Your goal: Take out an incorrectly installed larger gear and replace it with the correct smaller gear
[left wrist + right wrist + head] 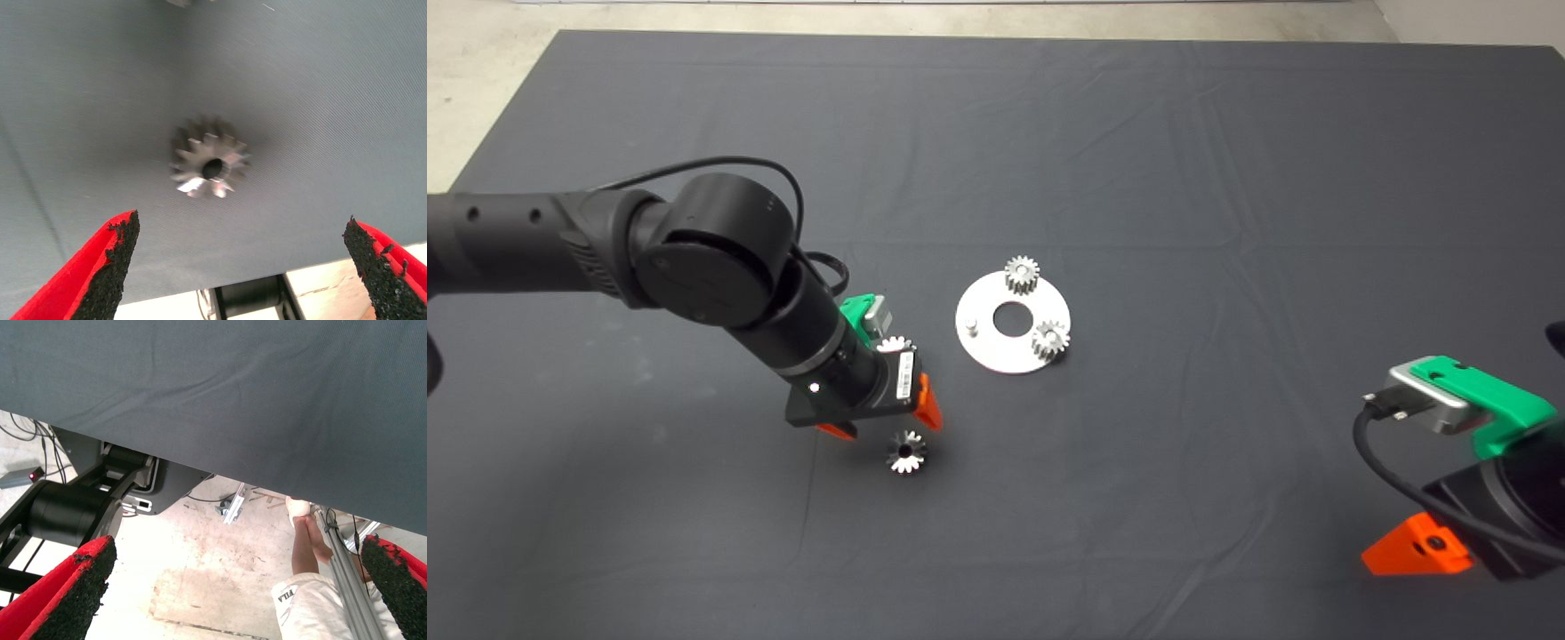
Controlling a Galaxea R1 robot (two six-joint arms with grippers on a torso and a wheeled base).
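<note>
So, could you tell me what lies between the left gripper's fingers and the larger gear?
Nothing: the left wrist view shows only bare mat between the open left gripper and the larger gear.

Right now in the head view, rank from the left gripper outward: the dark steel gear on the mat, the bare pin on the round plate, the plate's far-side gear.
1. Dark grey steel larger gear, on the mat beside the left gripper.
2. Bare pin, on the round silver plate's left edge.
3. Small silver gear, on the plate's far edge.
</note>
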